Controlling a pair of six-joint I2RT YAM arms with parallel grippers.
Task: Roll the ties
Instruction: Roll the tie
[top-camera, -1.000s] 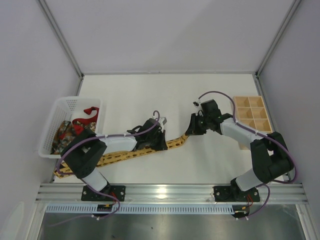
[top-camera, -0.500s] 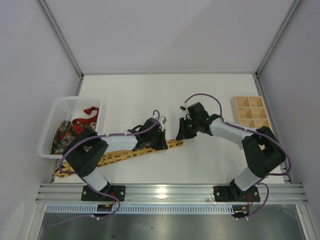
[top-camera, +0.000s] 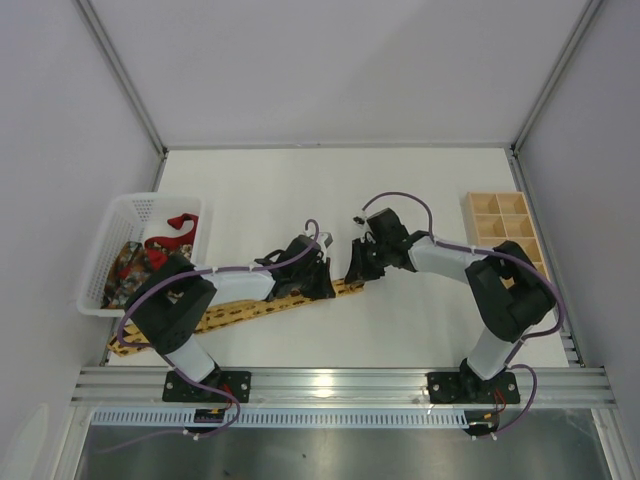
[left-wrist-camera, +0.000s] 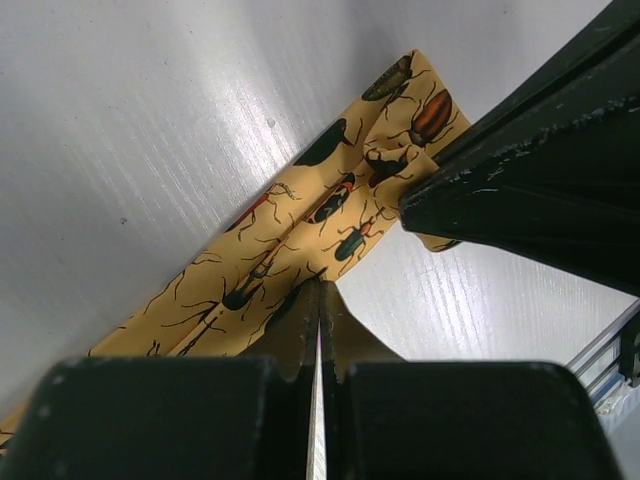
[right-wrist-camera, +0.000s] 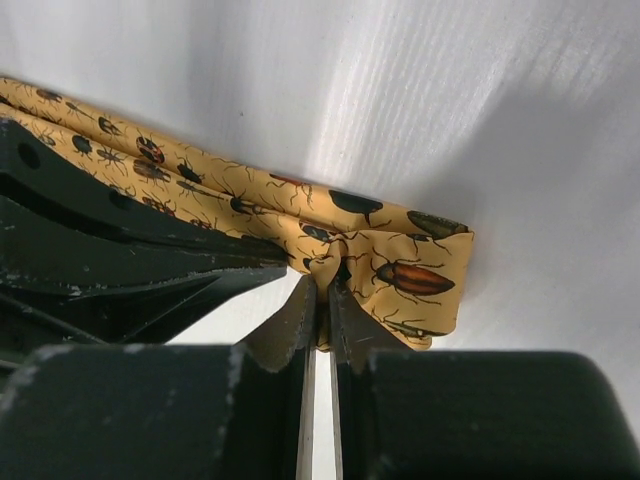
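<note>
A yellow-gold tie (top-camera: 240, 312) printed with beetles lies slanted across the table from near left towards the centre. Its right end (right-wrist-camera: 400, 250) is folded back on itself, and my right gripper (right-wrist-camera: 322, 290) is shut on a pinch of that fold. My left gripper (left-wrist-camera: 320, 292) is shut, and its tips rest on the tie's (left-wrist-camera: 300, 220) edge just left of the fold. In the top view the left gripper (top-camera: 322, 288) and right gripper (top-camera: 357, 272) stand close together. A red tie (top-camera: 180, 222) and a dark patterned tie (top-camera: 130, 265) lie in the basket.
A white plastic basket (top-camera: 120, 215) stands at the table's left edge. A wooden compartment tray (top-camera: 505, 232) sits at the right edge. Purple cables loop over both arms. Grey walls enclose the table on three sides.
My right gripper has moved left with the tie's end, folding it back towards the left gripper. The left arm has stayed where it was.
</note>
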